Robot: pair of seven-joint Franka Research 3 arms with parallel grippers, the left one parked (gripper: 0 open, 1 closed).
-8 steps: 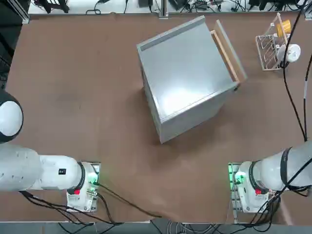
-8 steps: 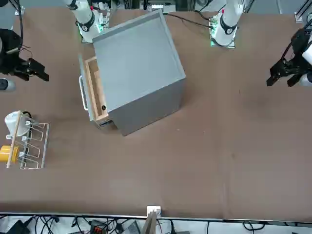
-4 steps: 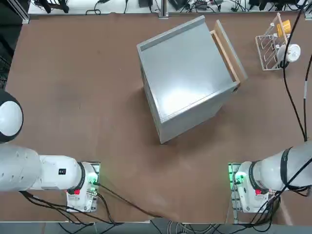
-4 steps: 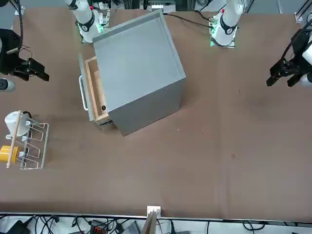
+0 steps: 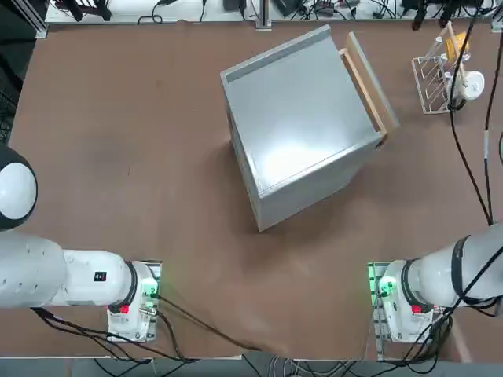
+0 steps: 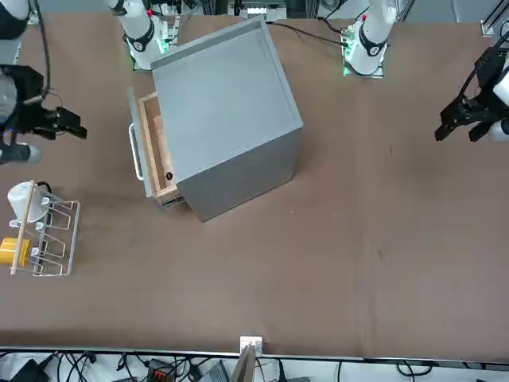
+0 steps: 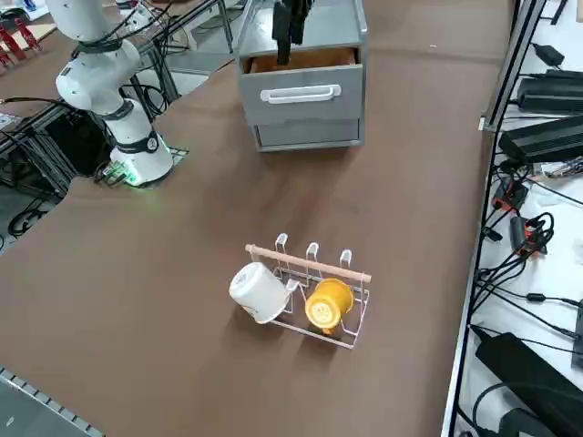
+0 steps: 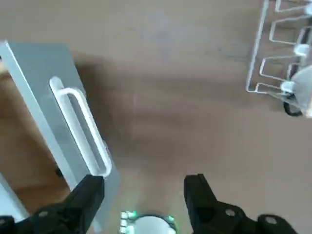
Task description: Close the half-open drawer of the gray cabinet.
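1. Seen from overhead, the gray cabinet (image 5: 299, 126) stands just past the table's centre towards 1 o'clock, turned askew, with the drawer (image 5: 374, 78) sticking out of its 2 o'clock face
2. The drawer is partly out: tan wooden sides show between the flat gray front panel and the cabinet body, and a pale bar handle (image 8: 81, 127) runs along the panel
3. The right gripper (image 6: 70, 124) hangs above the table at about 9 o'clock of the drawer front in the front view, apart from it and touching nothing; the wrist view shows its fingers (image 8: 88, 194) spread wide with nothing between them
4. A white wire rack (image 6: 46, 231) with a white and a yellow mug sits near, at about 7 o'clock of the gripper in the front view, clear of the way to the drawer
5. The step in hand looks like the approach. I would bring the gripper level with the panel and meet it near its middle, beside the handle and not on it
6. Push along the drawer's own slanted line, not the table's edge; an off-centre or crooked push would likely jam the drawer
7. Go slowly, since the cabinet may slide or turn on the table
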